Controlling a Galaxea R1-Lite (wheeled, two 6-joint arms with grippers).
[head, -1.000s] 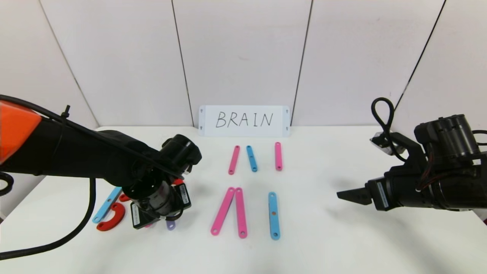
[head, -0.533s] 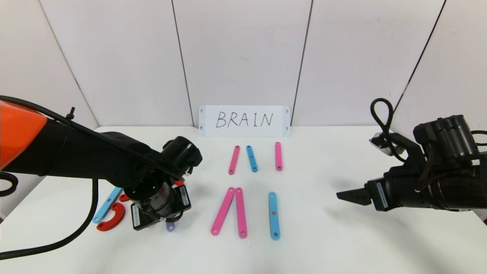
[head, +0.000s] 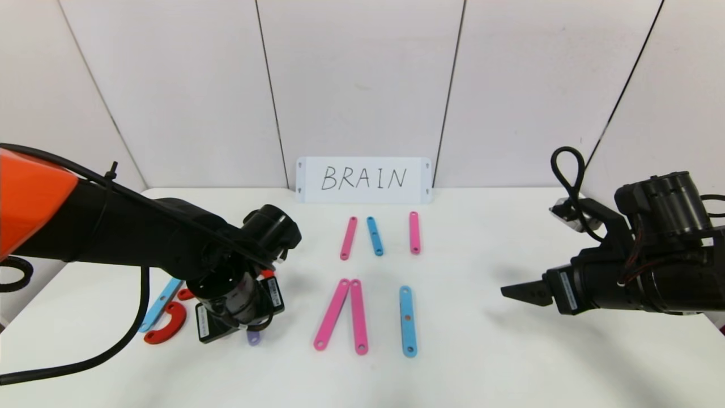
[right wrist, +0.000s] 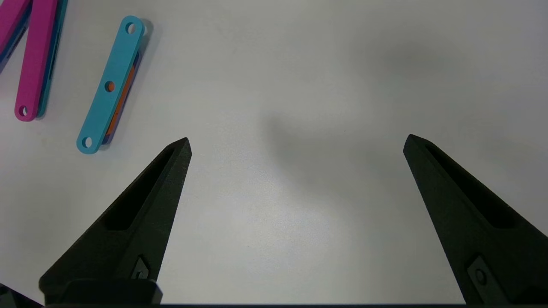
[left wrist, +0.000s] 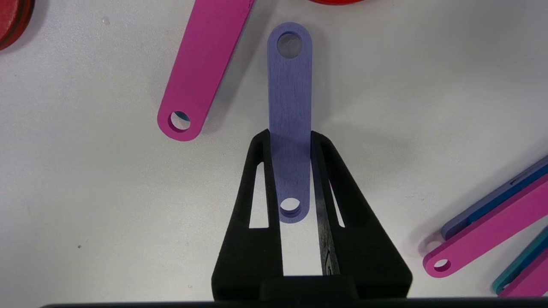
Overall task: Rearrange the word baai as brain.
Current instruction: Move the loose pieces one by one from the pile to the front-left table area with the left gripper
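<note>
The letters lie as flat strips on the white table (head: 510, 362). Two long pink strips (head: 331, 314) form a narrow V mid-table, with a long blue strip (head: 408, 321) to their right. Behind them lie a short pink strip (head: 348, 238), a short blue strip (head: 374, 236) and another short pink strip (head: 414, 232). At the left lie a red C-curve (head: 167, 324) and a light blue strip (head: 160, 305). My left gripper (left wrist: 290, 134) points down there, shut on a purple strip (left wrist: 290, 85), whose end shows in the head view (head: 254, 338). My right gripper (right wrist: 297, 141) is open and empty over bare table at the right (head: 512, 293).
A white card (head: 363, 179) with handwritten BRAIN leans on the back wall. In the left wrist view a pink strip (left wrist: 201, 72) lies close beside the purple one, and stacked pink and blue strips (left wrist: 492, 231) lie farther off. A second red curve (head: 184, 294) is partly hidden by my left arm.
My left arm has shifted very slightly; the purple strip's end stays in about the same spot. The right arm and the other strips have not moved.
</note>
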